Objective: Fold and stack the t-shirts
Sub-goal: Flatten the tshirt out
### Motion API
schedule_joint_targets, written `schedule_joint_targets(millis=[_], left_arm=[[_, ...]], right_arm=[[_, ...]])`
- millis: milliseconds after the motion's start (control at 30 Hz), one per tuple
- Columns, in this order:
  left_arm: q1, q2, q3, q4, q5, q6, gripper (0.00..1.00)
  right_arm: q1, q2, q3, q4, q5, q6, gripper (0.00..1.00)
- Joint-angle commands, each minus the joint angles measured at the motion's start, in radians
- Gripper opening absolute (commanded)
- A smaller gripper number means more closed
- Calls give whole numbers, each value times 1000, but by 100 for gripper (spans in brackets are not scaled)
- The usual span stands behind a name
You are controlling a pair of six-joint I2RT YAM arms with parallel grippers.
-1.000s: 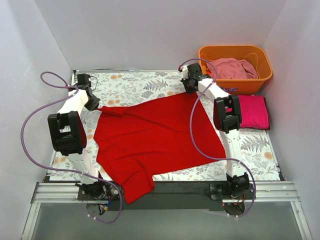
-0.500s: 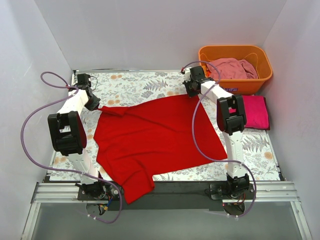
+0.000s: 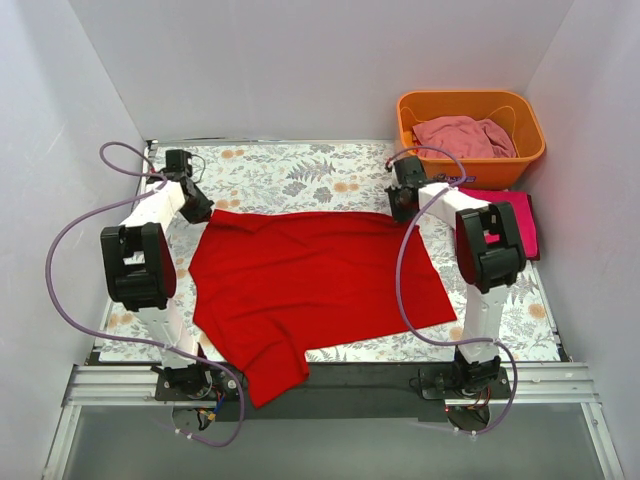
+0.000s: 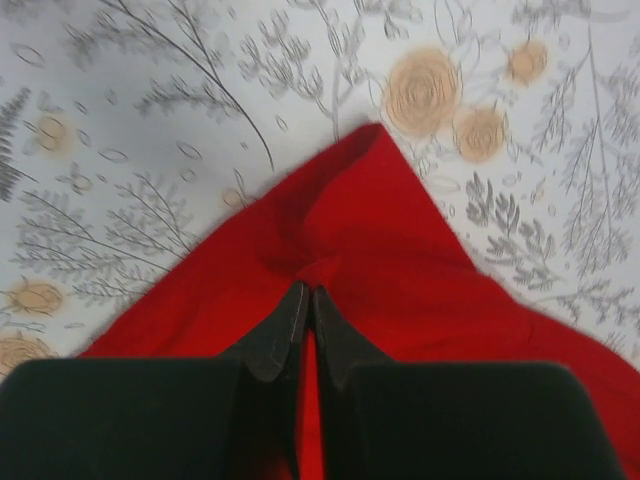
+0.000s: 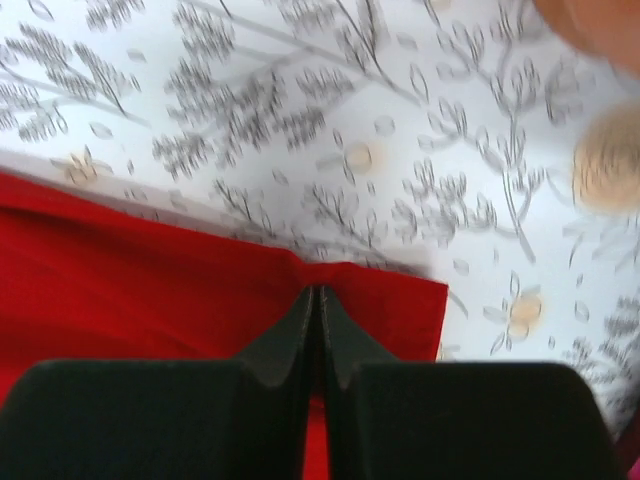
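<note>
On floral table (image 3: 290, 170), flat red t-shirt (image 3: 310, 280)

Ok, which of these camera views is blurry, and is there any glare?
Top external: sharp and evenly lit, no glare on the red t-shirt. Left wrist: slightly soft, the floral tablecloth still readable. Right wrist: the most blurred, its print smeared, worst toward the upper right corner.

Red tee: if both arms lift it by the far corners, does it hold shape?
Probably not: the red t-shirt puckers where the left jaws pinch it, so it looks floppy and would likely sag between grips. Seems light, a thin layer flat on the table. Its near part lies past the table edge, so it may drag.
</note>
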Motion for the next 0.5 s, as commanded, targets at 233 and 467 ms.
schedule_joint_targets(millis=[233,467], left_arm=[[-123,-121,-88,-31,86,38,0],[-123,-150,-74,-36,54,32,0]], right_arm=[[-73,-251,-405,-45,10,157,16],[-176,-411,-440,120,-171,209,32]])
